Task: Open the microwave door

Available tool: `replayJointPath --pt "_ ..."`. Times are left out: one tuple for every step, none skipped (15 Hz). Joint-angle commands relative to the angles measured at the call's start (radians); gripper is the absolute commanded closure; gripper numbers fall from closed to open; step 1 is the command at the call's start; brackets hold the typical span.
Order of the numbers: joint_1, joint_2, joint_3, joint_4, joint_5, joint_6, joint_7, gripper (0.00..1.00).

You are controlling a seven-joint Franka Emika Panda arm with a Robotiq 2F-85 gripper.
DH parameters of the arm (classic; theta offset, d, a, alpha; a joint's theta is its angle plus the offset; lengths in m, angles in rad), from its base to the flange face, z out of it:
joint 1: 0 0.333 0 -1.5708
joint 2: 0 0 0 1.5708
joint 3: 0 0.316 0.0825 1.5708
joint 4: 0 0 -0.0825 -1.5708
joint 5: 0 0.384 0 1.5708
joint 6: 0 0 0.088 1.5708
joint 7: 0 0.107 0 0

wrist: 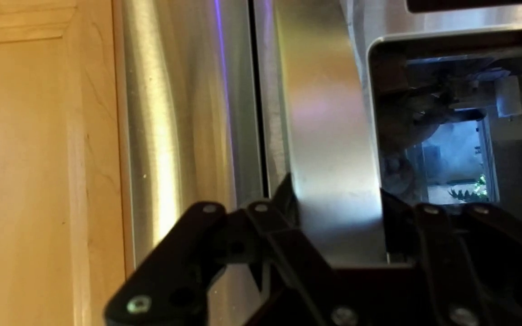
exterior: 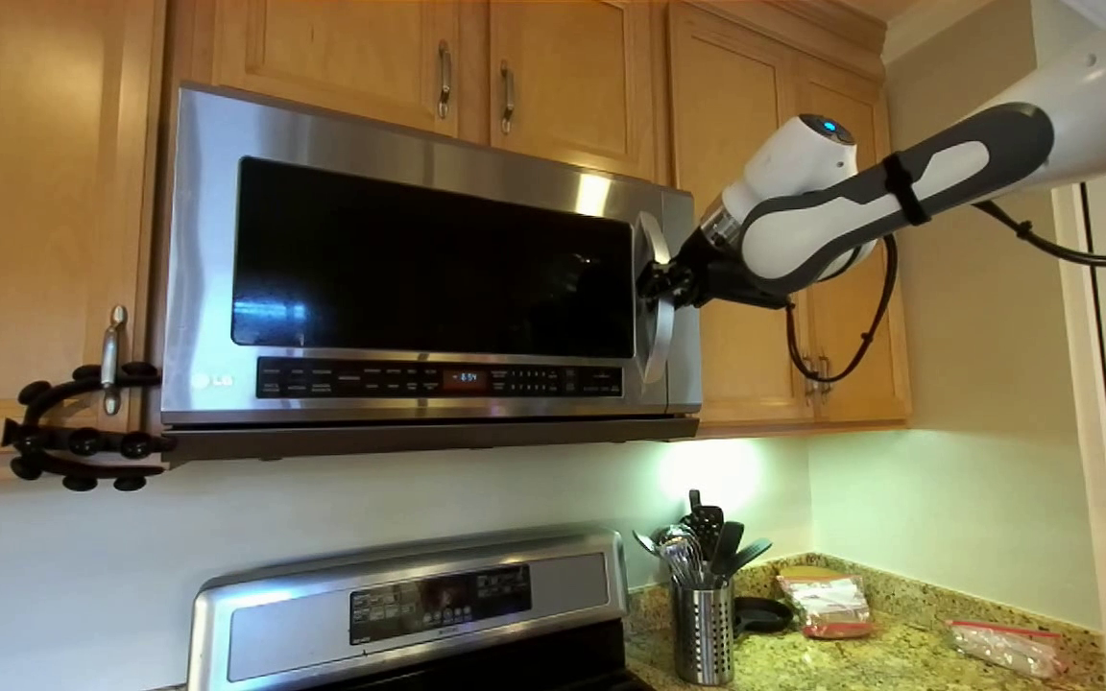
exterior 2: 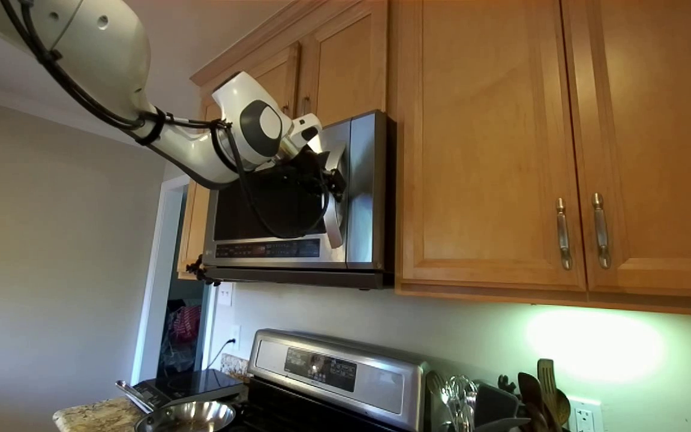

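The microwave door (exterior: 428, 259) has a steel frame and a dark glossy window, and it sits closed, flush with the microwave body. It also shows in an exterior view (exterior 2: 234, 216), partly hidden by the arm, and in the wrist view (wrist: 451, 99). Its curved vertical steel handle (exterior: 657, 350) is on the side near the arm; it also shows in the wrist view (wrist: 326, 104). My gripper (exterior: 659, 280) is at the handle's middle. In the wrist view the gripper (wrist: 339, 213) has one finger against each side of the handle. The fingertips are partly hidden behind it.
Wooden cabinets (exterior: 44, 192) flank the microwave and sit above it. A black flexible tripod (exterior: 83, 441) hangs at the microwave's far lower corner. Below are the steel stove (exterior: 567, 583), a utensil holder (exterior: 704, 638) and a pan (exterior 2: 192, 417). A cable (exterior 2: 249, 204) loops from the arm.
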Motion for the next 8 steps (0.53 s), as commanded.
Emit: replayJointPath --pt "-0.02 -0.01 0.037 0.007 -0.043 -0.037 0.046 0.9" --pt "-0.027 -0.007 0.043 0.01 -0.06 -0.038 0.055 0.91" --pt "-0.03 -0.01 0.051 0.009 -0.072 -0.041 0.062 0.96" --pt "-0.03 -0.013 0.058 0.008 -0.082 -0.044 0.065 0.97" --pt "-0.042 -0.019 0.072 0.005 -0.112 -0.05 0.085 0.99" --pt "-0.04 -0.026 0.079 0.001 -0.12 -0.061 0.081 0.94" --pt "-0.02 -0.033 0.077 -0.005 -0.101 -0.08 0.057 0.94" --pt "-0.014 -0.042 0.082 -0.009 -0.098 -0.097 0.053 0.94"
